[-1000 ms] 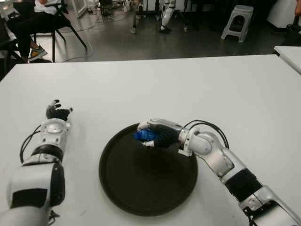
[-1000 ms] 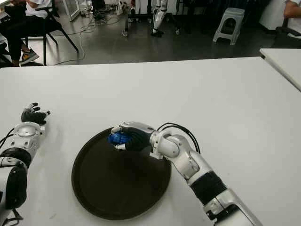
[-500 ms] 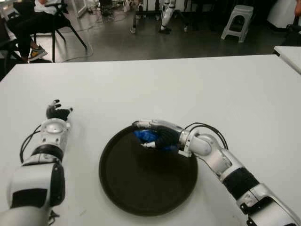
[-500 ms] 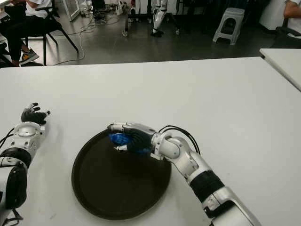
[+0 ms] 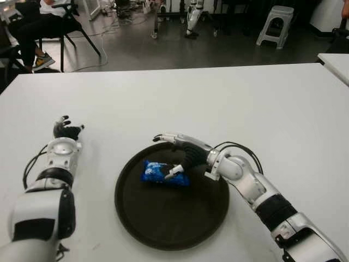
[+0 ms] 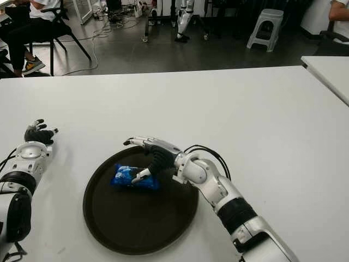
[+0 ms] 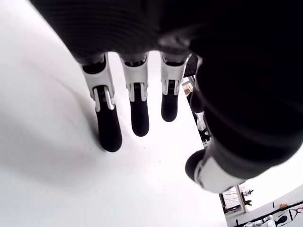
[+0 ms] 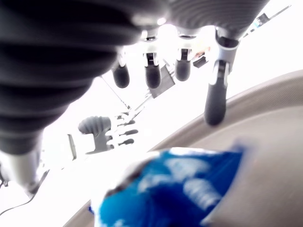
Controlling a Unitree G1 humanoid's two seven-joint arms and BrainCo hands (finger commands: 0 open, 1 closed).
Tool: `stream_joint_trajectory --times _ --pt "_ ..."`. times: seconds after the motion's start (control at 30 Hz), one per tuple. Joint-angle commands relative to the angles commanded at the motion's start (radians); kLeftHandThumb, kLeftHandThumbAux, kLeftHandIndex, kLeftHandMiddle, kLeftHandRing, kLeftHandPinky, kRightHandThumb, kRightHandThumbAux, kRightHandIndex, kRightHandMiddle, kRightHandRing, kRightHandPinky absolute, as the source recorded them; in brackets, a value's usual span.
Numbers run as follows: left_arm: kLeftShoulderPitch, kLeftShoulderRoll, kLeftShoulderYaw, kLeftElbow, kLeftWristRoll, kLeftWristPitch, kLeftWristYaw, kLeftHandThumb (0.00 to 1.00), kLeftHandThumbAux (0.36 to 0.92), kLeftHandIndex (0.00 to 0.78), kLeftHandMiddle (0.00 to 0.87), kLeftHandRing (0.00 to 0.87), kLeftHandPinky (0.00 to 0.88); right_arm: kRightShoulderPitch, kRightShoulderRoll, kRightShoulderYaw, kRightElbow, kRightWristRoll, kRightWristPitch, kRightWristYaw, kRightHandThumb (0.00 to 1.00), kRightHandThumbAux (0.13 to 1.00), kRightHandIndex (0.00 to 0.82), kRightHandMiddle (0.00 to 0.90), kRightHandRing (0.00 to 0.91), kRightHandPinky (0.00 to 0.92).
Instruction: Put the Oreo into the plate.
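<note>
Tabletop (image 5: 229, 98): white, and it carries everything you have listed here.

Plate (image 5: 163, 229): dark, round, near the tabletop's near edge, roughly midway between its left and right edges.

Oreo (image 5: 163, 173): blue packet, lying flat inside the plate, in the half toward the far rim. You see it close under the palm in the right wrist view (image 8: 175, 189), with the plate's rim curving behind it.

Right hand (image 5: 182, 153): over the plate's far-right rim, reaching in from the right. Your fingers (image 6: 143, 142) are spread and stretched out above the packet, gripping nothing. The thumb tip (image 5: 173, 172) shows over the packet's middle; you cannot tell whether it touches.

Left hand (image 5: 66, 131): idle, near the tabletop's left edge, well apart from the plate on its left side. Your left wrist view shows the fingers (image 7: 108, 127) straight and relaxed, holding nothing, tips down toward the white surface.

Beyond the far edge: grey floor, a chair (image 5: 68, 24) at the far left, a stool (image 5: 276, 22) at the far right.
</note>
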Motion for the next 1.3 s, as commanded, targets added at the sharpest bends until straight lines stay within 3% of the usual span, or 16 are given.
stream_joint_trajectory --times 0.47,1.03,1.3 --pt "-0.001 0.002 0.003 0.001 -0.003 0.001 -0.003 0.327 0.775 0.092 0.143 0.170 0.189 -0.016 0.003 0.004 0.009 -0.002 0.052 0.027 0.000 0.560 0.000 0.000 0.000 0.032" --pt "-0.001 0.000 -0.002 0.001 0.000 0.002 -0.004 0.341 0.797 0.084 0.122 0.142 0.158 -0.034 -0.001 -0.009 0.040 -0.018 0.069 0.002 0.000 0.571 0.000 0.000 0.000 0.069" --pt "0.000 -0.002 -0.006 0.000 0.003 0.001 0.002 0.322 0.775 0.081 0.118 0.140 0.148 -0.141 -0.068 -0.107 0.196 0.030 0.020 -0.019 0.000 0.578 0.000 0.000 0.000 0.057"
